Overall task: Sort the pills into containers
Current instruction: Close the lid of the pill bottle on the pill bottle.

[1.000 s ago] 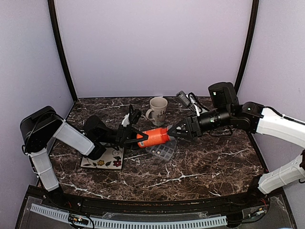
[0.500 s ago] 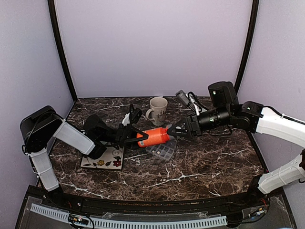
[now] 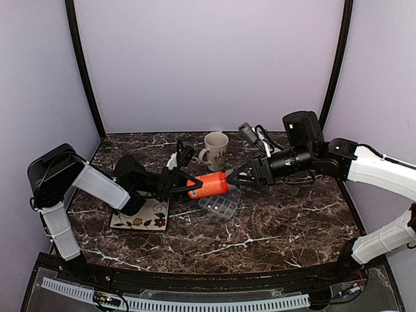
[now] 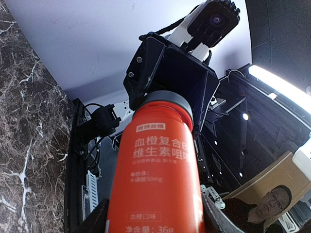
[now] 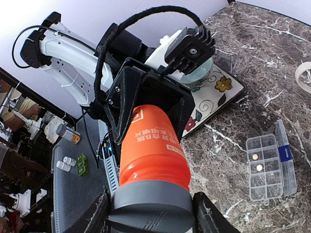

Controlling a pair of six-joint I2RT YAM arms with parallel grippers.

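The left gripper (image 3: 184,184) is clamped on the base end of an orange bottle (image 3: 208,185), and the right gripper (image 3: 234,179) is clamped on the grey cap (image 5: 151,208) at the other end. The bottle hangs roughly level between the two arms, above the dark marbled table (image 3: 292,221). In the right wrist view the cap sits squarely between that gripper's fingers (image 5: 97,216), while the left gripper's black jaws wrap the far end of the bottle. The left wrist view shows the same double hold from the opposite side, with the bottle's white printed label facing the camera.

Below the bottle, slightly toward the near edge, the clear organiser box (image 3: 220,208) lies flat on the table, its lid (image 5: 286,170) swung open beside it. Two small round pills (image 5: 255,157) rest in neighbouring compartments of the box; the contents of the other compartments cannot be made out. A cream patterned mug (image 3: 216,150) stands behind the bottle, toward the back wall. A flowered tile (image 3: 140,219) lies under the left arm.
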